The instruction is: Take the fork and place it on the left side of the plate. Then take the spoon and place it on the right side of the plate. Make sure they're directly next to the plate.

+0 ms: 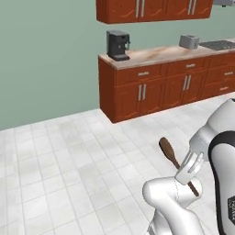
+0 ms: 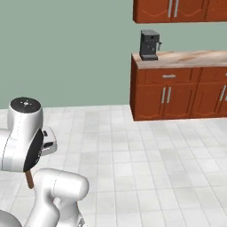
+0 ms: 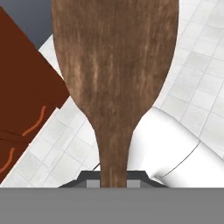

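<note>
Above the white tiled floor (image 1: 69,151), well apart from the cabinet surface (image 1: 156,54) w/ coffee machine (image 1: 118,45), the spoon (image 1: 168,151) is held aloft by its handle btwn the fingers (image 1: 192,166), which are closed tight on it, bowl end tilted up & away from the hand.

Spoon (image 3: 114,78) bowl ran off the hand view's top edge; handle base was hidden where it entered the gripper (image 3: 114,177), fingertips barely visible. In the left base view the spoon (image 1: 169,151) handle's middle was hidden behind the gripper (image 1: 188,170). In the right base view only a stub of handle (image 2: 29,179) showed below the arm. Toaster (image 1: 189,41) far right was too small for detail; upper cabinets (image 1: 151,9) cut off by the top edge.
</note>
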You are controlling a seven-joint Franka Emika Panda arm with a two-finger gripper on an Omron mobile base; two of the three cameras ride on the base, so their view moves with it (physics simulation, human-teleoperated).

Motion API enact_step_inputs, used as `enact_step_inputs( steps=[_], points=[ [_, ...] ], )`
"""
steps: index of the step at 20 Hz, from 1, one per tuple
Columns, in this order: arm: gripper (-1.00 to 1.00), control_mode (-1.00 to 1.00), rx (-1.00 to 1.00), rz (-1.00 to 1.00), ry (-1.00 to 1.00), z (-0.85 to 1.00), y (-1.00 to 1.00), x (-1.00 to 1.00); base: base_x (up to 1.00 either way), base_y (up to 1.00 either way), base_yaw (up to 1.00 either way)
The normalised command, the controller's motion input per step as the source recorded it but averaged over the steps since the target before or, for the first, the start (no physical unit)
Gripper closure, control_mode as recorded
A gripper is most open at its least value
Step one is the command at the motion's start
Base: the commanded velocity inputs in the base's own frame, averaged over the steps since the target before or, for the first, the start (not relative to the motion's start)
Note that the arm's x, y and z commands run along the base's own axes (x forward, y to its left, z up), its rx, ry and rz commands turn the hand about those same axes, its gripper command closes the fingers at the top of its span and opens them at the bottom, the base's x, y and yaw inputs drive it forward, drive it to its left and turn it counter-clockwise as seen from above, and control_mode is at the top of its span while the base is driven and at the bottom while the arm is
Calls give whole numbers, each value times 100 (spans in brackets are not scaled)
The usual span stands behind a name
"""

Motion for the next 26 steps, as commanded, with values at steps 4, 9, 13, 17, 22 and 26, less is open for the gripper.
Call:
enact_step_inputs(
  steps=[4,9,13,17,22,26],
  points=[
    [100,100,0,0,0,0,0,0,-100,0,0],
    [100,100,0,0,0,0,0,0,-100,0,0],
    [100,100,0,0,0,0,0,0,-100,0,0],
    [100,100,0,0,0,0,0,0,-100,-3,0],
    [100,100,0,0,0,0,0,0,-100,-2,0],
    [100,100,0,0,0,0,0,0,-100,0,0]
  ],
)
